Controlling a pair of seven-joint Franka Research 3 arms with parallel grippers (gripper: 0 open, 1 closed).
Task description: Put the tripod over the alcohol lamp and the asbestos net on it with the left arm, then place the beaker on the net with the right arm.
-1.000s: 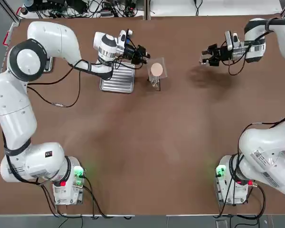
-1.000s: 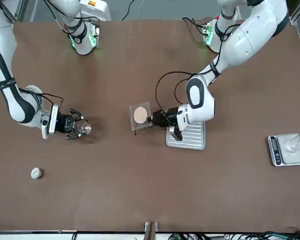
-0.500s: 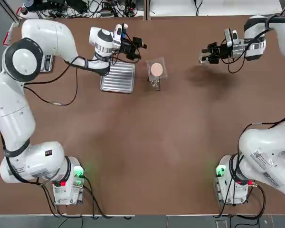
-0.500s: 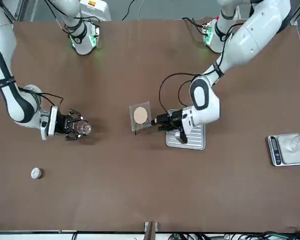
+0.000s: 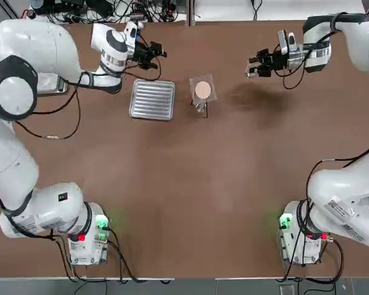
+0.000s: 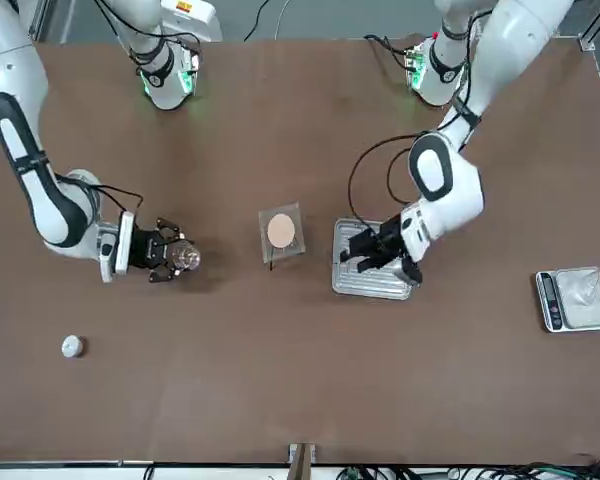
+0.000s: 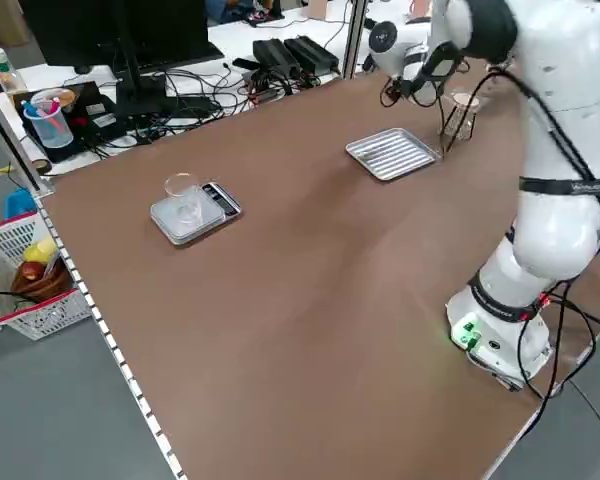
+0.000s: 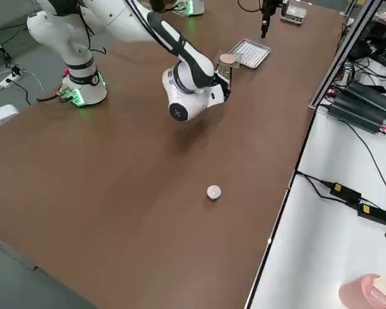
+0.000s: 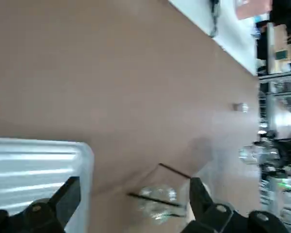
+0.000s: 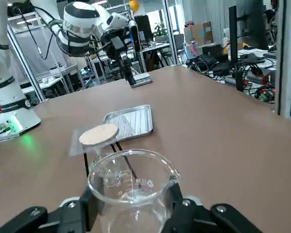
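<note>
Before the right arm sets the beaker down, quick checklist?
1. Grey wire-mesh asbestos net with its tan centre lies on the thin black wire tripod: ok.
2. Small clear-glass alcohol lamp sits under the tripod: ok.
3. Clear glass beaker is held in the right gripper: ok.
4. Left gripper is open and clear of the net: ok.
5. Net level and centred: cannot tell.

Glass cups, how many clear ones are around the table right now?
2: the beaker is held in the right gripper; another clear cup sits on the small scale at the robot's left side. Others may be hidden.
</note>
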